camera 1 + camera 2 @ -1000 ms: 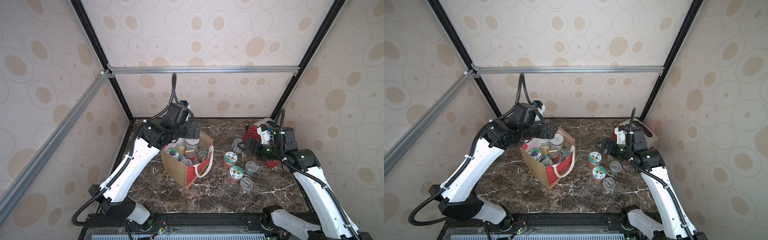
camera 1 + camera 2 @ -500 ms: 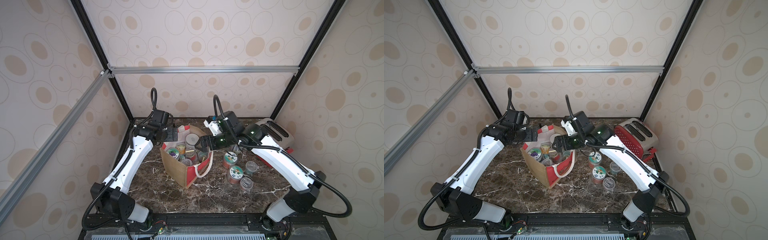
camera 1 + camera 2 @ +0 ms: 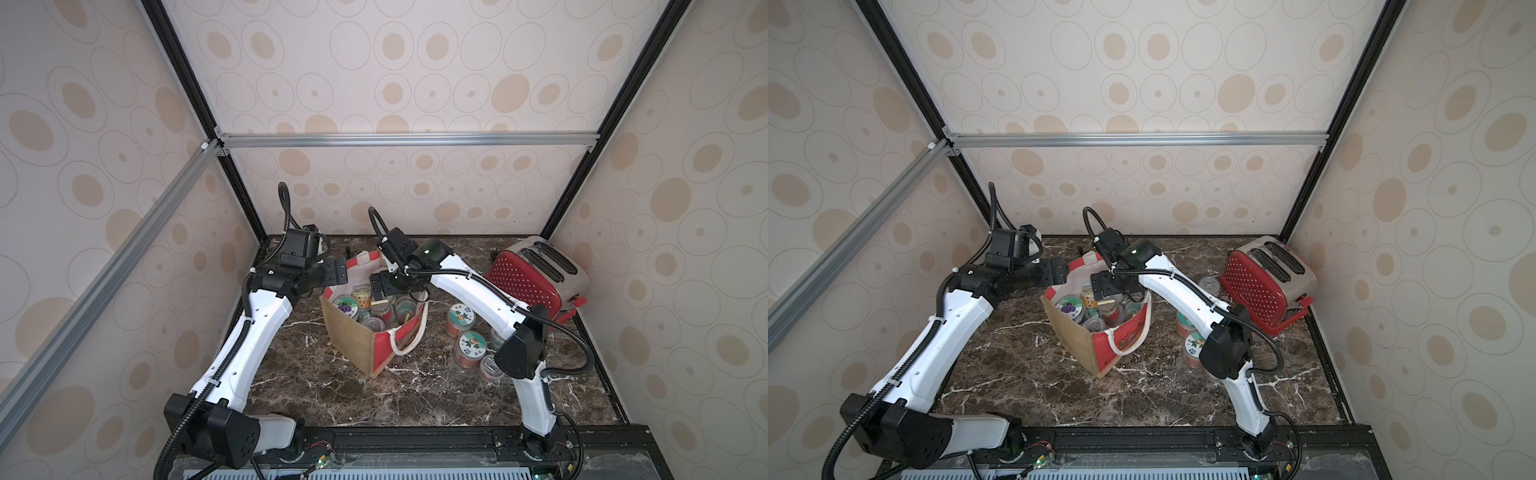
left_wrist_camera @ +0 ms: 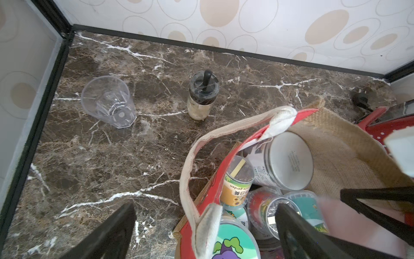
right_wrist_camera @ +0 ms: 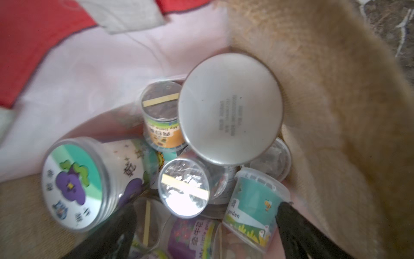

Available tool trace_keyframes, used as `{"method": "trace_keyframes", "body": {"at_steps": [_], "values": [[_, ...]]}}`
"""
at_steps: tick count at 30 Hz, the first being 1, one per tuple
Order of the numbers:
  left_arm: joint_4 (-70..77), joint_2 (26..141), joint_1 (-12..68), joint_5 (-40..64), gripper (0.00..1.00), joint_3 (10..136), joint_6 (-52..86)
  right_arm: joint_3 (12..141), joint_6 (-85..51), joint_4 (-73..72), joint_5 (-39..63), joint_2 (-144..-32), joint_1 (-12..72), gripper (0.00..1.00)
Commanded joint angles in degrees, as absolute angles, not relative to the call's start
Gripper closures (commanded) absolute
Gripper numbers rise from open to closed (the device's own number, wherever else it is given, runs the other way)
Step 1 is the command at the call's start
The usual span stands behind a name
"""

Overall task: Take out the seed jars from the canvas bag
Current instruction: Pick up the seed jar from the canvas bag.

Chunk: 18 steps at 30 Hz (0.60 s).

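The canvas bag [image 3: 349, 340] [image 3: 1071, 336] stands upright mid-table, packed with seed jars. My right gripper [image 3: 384, 291] [image 5: 201, 233] hangs open inside the bag's mouth. A purple-labelled jar [image 5: 190, 235] lies between its fingers, untouched, with a teal cup [image 5: 255, 201] next to one finger. A white-lidded jar [image 5: 230, 107] and an eggplant-sticker jar [image 5: 71, 183] lie nearby. My left gripper [image 3: 338, 272] [image 4: 201, 235] is open at the bag's far-left rim, straddling the rope handle [image 4: 190, 170]. Several jars [image 3: 471, 345] [image 3: 1192, 345] stand on the table right of the bag.
A red dotted toaster [image 3: 536, 274] [image 3: 1262, 278] sits at the back right. Behind the bag stand a clear lidless glass [image 4: 109, 101] and a black-topped shaker [image 4: 202, 94]. The enclosure walls close in the back and both sides.
My right arm has swung from the toaster side across to the bag and dropped into its mouth. My left gripper has drawn back from above the bag to its far-left rim.
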<state>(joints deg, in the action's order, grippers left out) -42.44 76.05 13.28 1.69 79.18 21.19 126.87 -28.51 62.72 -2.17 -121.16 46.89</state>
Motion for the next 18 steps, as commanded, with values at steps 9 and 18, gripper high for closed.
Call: {"method": "trace_keyframes", "body": {"at_steps": [9,18], "values": [[-39.83,75.62,12.98,5.53,0.02,76.03,19.82,130.06,-32.35,58.90,-10.22,-127.95,47.11,0.00],[-39.68,74.58,13.01,5.63,0.02,75.17,19.52,135.33,-32.34,56.56,-14.36,-133.73,47.04,0.00]]}}
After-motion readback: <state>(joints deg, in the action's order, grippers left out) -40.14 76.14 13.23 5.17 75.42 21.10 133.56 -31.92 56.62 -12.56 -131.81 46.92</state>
